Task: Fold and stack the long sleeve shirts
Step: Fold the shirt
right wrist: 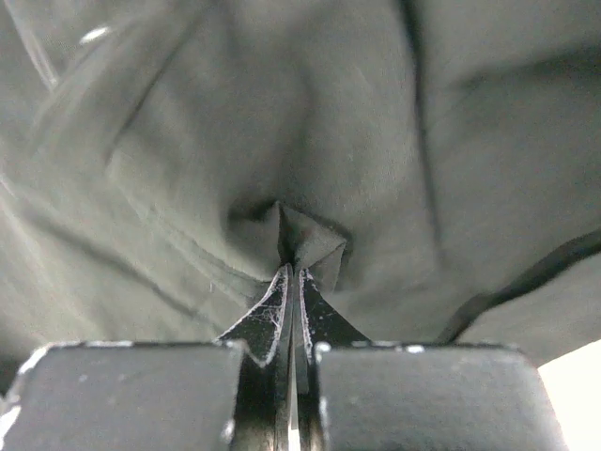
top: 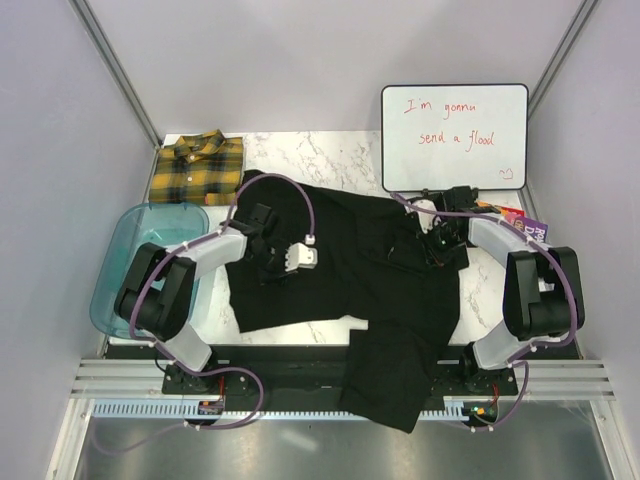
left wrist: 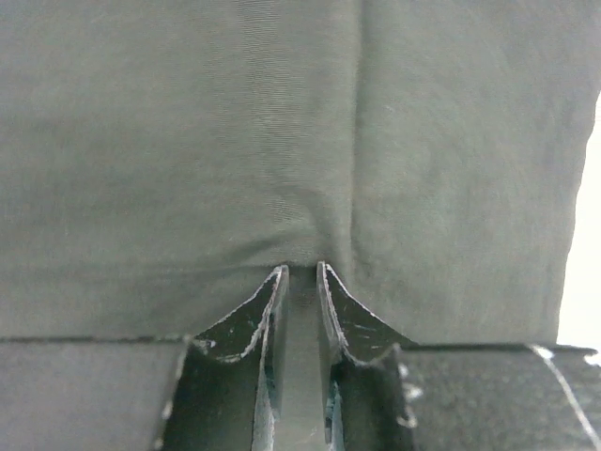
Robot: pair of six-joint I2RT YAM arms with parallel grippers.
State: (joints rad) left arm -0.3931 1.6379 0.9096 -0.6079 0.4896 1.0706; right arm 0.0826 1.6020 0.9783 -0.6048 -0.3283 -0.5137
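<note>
Approx half done, by my read: plaid shirt (top: 197,168) lay folded at 11 o'clock on desk (top: 320,155), but black shirt (top: 350,270) was spread flat mid-desk w/ one part hanging over the 6 o'clock edge. Folding it and stacking were left to do. Left end effector (left wrist: 300,271), on that shirt's 9 o'clock side, had jaws nearly together w/ a pucker of cloth btwn them; looked like a grip. Right end effector (right wrist: 293,268), at 2 o'clock, was pinched tight on a peaked fold. Only top view gave layout, plaid shirt and blue tub (top: 120,270) at 9 o'clock. Only wrist views showed the pinches; from above, tips were lost vs black cloth.
</note>
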